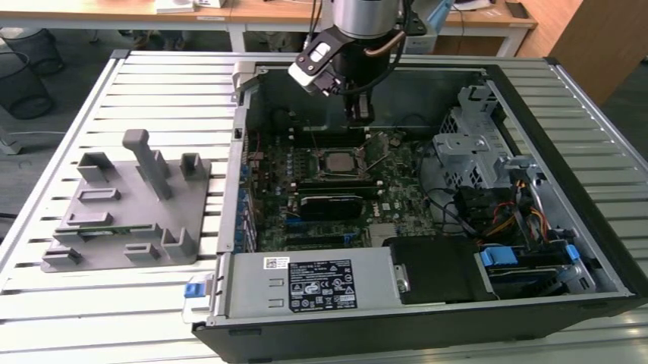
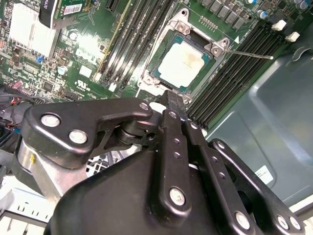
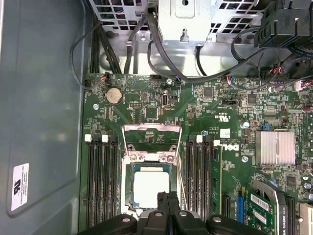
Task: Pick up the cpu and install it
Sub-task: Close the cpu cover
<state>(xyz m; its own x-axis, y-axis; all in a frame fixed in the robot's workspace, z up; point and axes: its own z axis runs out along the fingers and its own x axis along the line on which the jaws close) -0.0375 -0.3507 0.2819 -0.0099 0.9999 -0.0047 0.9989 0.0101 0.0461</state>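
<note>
The cpu (image 1: 335, 163) lies flat in the socket on the green motherboard, silver top up, inside the open computer case. Both wrist views show the cpu (image 2: 185, 63) (image 3: 150, 188) seated in the socket, with the metal load plate (image 3: 151, 137) swung open behind it and the thin lever (image 2: 249, 54) sticking out to one side. My gripper (image 1: 360, 114) hangs above the board, just beyond the socket in the exterior view. Its black fingers (image 3: 166, 200) are shut together with nothing between them, a short way above the cpu's edge.
Memory slots (image 3: 100, 176) flank the socket. A black graphics card (image 1: 329, 201) sits in front of it. A metal drive cage (image 1: 476, 144) and cables (image 1: 506, 220) fill the case's right side, with the power supply (image 1: 314, 280) at the front. A grey fixture tray (image 1: 132, 205) stands outside on the left.
</note>
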